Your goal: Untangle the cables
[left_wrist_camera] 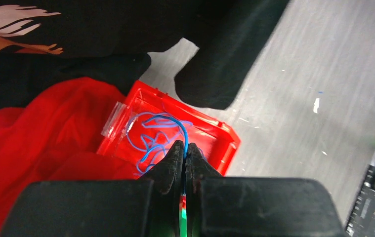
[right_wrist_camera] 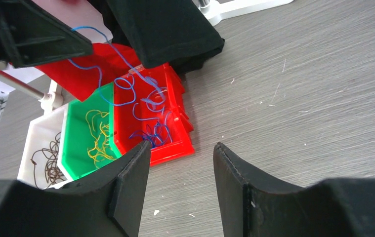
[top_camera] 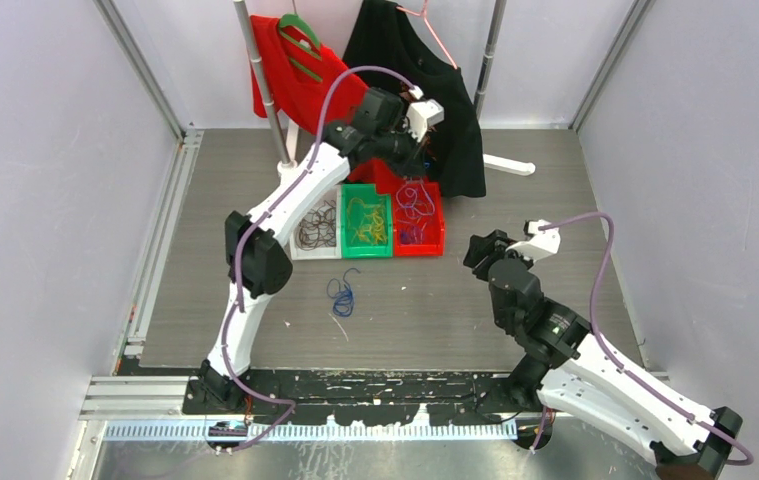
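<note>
A small clump of blue cables lies loose on the table in front of the bins. My left gripper is shut on a blue cable, which arcs down into the red bin. From overhead, the left gripper hovers over the back of that red bin, where more blue and purple strands lie. In the right wrist view the held cable hangs from the left gripper into the bin. My right gripper is open and holds nothing, over bare table to the right of the red bin.
A green bin holds yellow strands and a white bin holds dark ones, both left of the red bin. A red garment and a black garment hang on a rack behind the bins, its white foot resting on the table.
</note>
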Robot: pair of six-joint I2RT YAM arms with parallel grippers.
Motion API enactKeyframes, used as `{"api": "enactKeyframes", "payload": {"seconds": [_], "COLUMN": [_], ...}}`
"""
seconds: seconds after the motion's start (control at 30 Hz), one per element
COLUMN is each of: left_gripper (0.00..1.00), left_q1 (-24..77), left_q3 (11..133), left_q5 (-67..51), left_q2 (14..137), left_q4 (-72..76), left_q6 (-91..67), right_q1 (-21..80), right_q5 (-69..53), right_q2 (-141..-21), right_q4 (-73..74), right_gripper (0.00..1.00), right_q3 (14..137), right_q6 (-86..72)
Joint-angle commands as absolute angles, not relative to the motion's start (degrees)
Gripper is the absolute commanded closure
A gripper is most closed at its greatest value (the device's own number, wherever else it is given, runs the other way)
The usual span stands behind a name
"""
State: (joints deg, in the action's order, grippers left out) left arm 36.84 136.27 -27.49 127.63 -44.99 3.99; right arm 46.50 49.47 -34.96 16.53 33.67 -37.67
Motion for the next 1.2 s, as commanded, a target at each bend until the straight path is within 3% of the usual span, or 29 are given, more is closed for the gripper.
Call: {"api": "enactKeyframes", "payload": {"seconds": [0.0,0.63,0.77,0.83,0.87,0.93,1.03,1.17], "left_gripper": [1.00,1.00,0.83,0.63,0.46,0.29,0.18,0.13], "left_q1": [38.23,38.85,39.05,39.12,39.18,39.12,39.15,39.11], "left_q3": [137.31,125.34,126.12,126.96,127.03,126.89,127.23,127.97], "left_q5": [-23.41,-20.13,-18.68,-18.87,-19.30,-20.71,-22.38,-22.71], "left_q2": [129.86,133.34,132.61,131.78,131.12,129.51,127.64,125.54], "left_q4": [-37.01,-31.59,-34.82,-36.95,-37.71,-38.97,-41.37,-43.16], "left_q6": [9.12,9.14,9.40,9.01,8.59,8.32,7.43,6.37], "right_q1": [45.78,43.60,43.14,42.91,42.86,42.70,42.55,42.45], "right_q5": [50.83,47.54,46.90,46.45,46.15,45.68,45.28,44.89], "right_q2": [-32.94,-32.52,-32.52,-32.52,-32.59,-32.80,-33.34,-33.49], "right_q4": [16.81,18.02,18.57,18.75,18.83,18.85,18.99,19.24], "right_gripper": [0.46,0.47,0.47,0.47,0.47,0.47,0.47,0.47], "right_q3": [32.99,32.44,33.12,33.49,33.63,33.93,34.67,35.26], "right_q6": [-39.26,-38.94,-38.69,-38.54,-38.35,-37.97,-37.51,-37.61]}}
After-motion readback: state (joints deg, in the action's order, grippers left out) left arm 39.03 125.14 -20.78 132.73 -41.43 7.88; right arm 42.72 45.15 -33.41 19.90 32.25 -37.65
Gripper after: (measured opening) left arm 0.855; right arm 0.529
